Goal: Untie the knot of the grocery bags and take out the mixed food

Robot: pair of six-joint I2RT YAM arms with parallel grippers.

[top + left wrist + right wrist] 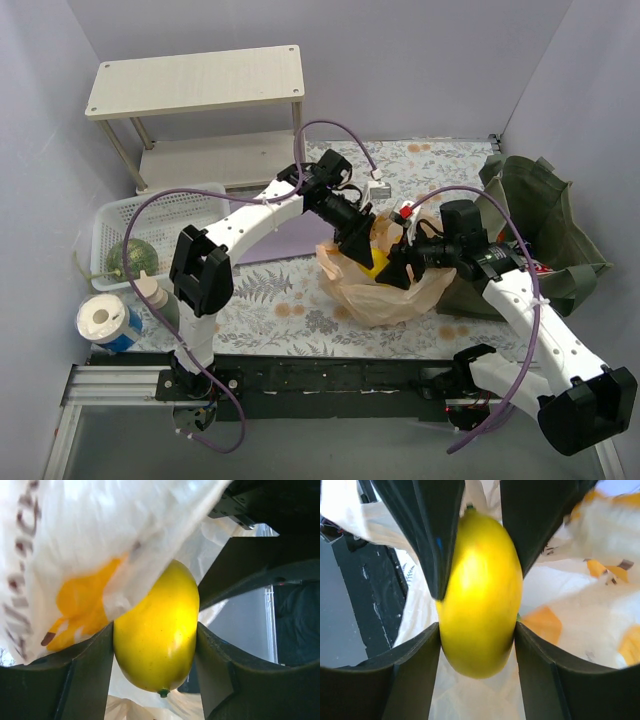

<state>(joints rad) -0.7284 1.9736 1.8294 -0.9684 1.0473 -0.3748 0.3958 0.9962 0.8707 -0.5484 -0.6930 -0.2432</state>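
**Both jaws on the yellow fruit at the bag's mouth**

On my screen the grocery bag (385, 298) is thin, crinkled, see-through peach plastic with orange print. It lies slumped on the bench (290, 300), right of centre and nearer the near edge than the far one, with its mouth gaping upward. The olive-green tote (545, 215) by the right edge touches the bag's right side. The yellow fruit (155, 635) sits in the bag's mouth. It is smooth, glossy and oval, with a small dark stem nub at one end.

The left jaws are closed on the fruit. In the left wrist view both fingers (85, 675) press its flanks, and a fold of the bag with orange patches and brown lettering drapes over its upper left. The right jaws grip the same fruit from the opposite end. The right wrist view shows that arm's own fingers (410, 675) against both sides at the bottom, and the left arm's two fingers pinching the fruit from the top. The left wrist view gives the other arm only as a dark shape at upper right.

Only the top view shows the setting. The two arms meet over the bag, a white basket (120, 215) at the left edge holds a round green melon (135, 258), and a shelf (195, 80) stands at the far left corner.
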